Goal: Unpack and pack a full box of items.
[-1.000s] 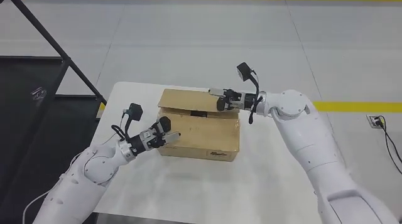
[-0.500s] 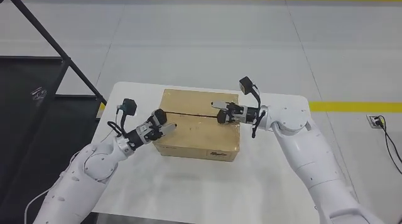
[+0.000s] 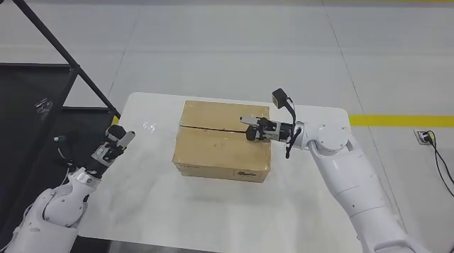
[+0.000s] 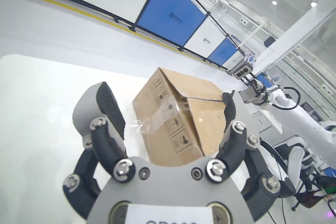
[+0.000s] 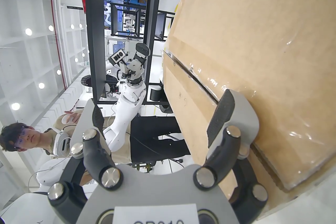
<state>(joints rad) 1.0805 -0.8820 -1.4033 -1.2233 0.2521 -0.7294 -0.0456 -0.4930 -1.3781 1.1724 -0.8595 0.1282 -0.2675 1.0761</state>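
The left hand [image 3: 117, 142] hangs low over the left edge of the white worktop [image 3: 213, 203], well apart from the box [image 3: 223, 139]. Its fingers are spread wide and hold nothing. The right hand [image 3: 250, 127] reaches over the box's closed top at the flap seam, also wide, with one finger against the cardboard. The box stands mid-worktop. Around it lies pale floor [image 3: 234, 47] with a yellow line [image 3: 397, 120].

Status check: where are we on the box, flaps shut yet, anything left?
Done: the box is shut, flaps flat and meeting at a seam. In hand: right pincer is open at that seam; left pincer is open, off the box near the table edge. Left: sealing, probably; loose tape hangs off one end.
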